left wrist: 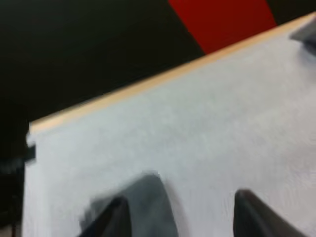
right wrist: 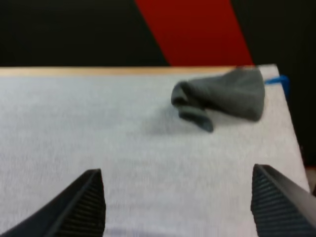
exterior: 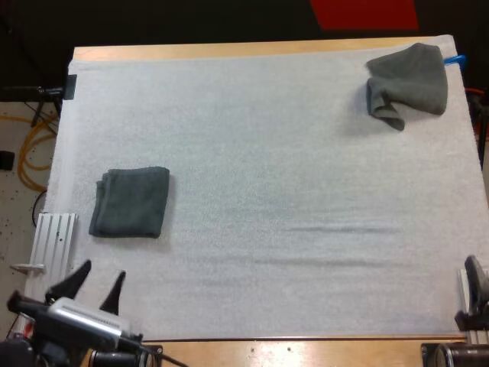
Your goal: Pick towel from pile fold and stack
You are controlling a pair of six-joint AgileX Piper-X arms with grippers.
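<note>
White mat (exterior: 267, 153) covers nearly all of the wooden desk (exterior: 229, 50), with desk wood showing along the mat's far and near edges. Two dark grey-green towels lie on the mat, well apart.

Folded towel (exterior: 130, 202): flat and squarish, on the mat's left side, closer to the mat's near edge than its far edge.

Crumpled towel (exterior: 409, 84): bunched at the mat's far right corner, one flap curled down toward the mat's middle.

Left claw (exterior: 102, 269): over the mat's near left corner, fingers spread, nothing between them. It is high above the mat, not touching the folded towel. In the left wrist view the folded towel (left wrist: 148, 202) lies on the mat just past one finger.

Right claw (right wrist: 176, 170): fingers spread wide over bare mat, pinching nothing. The crumpled towel (right wrist: 219, 98) is well ahead of it, by the mat's far edge.

Metal plate (exterior: 57, 237): just beside the mat's left edge.
</note>
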